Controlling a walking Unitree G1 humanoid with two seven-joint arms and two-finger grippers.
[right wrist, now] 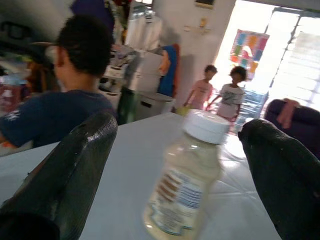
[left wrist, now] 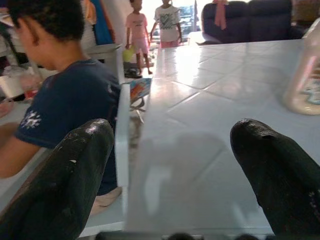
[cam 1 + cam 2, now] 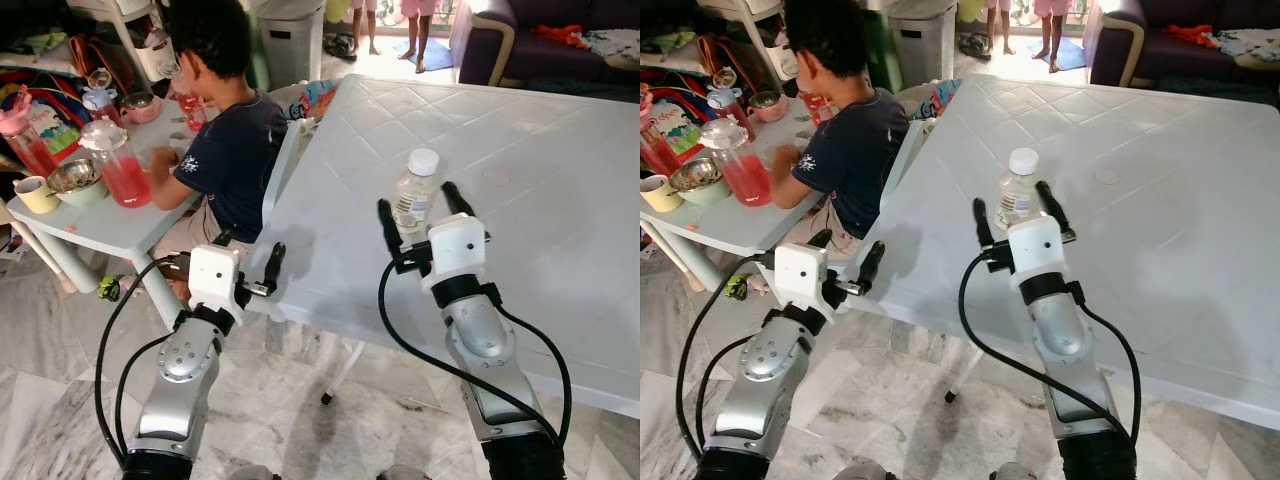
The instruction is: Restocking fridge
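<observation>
Marble floor is showing under both my arms, and the white plastic table (image 3: 560, 180) is spreading ahead of me, its near edge running just beyond my wrists.

My left pincer (image 3: 250, 262) is hovering at the table's near-left corner, fingers (image 2: 65, 185) parted, gripping nothing. My right pincer (image 3: 420, 212) is reaching over the tabletop, released as well, its two black fingers (image 1: 75, 170) spread wide.

Between those right fingertips, a touch beyond them, the bottle (image 3: 414, 190) is standing upright on the table: clear plastic, pale contents, white cap, printed label. In the right wrist view it is sitting in the gap between the fingers; I cannot tell whether either finger is touching it. From the left pincer it is lying off to the right, well apart.

Left of my left pincer, a person in a dark navy shirt (image 3: 225, 150) is sitting side-on to me at a smaller pale table (image 3: 100, 225). On that table, a jar of red liquid (image 3: 115, 165), a metal bowl (image 3: 75, 178) and a yellow cup (image 3: 36, 193) are standing.

Farther off, a grey bin (image 3: 292, 40) is standing past the big table's far corner. A dark sofa (image 3: 560, 40) is sitting beyond the table to the right. Two small figures (image 1: 220, 95) are standing in a bright doorway at the back.
</observation>
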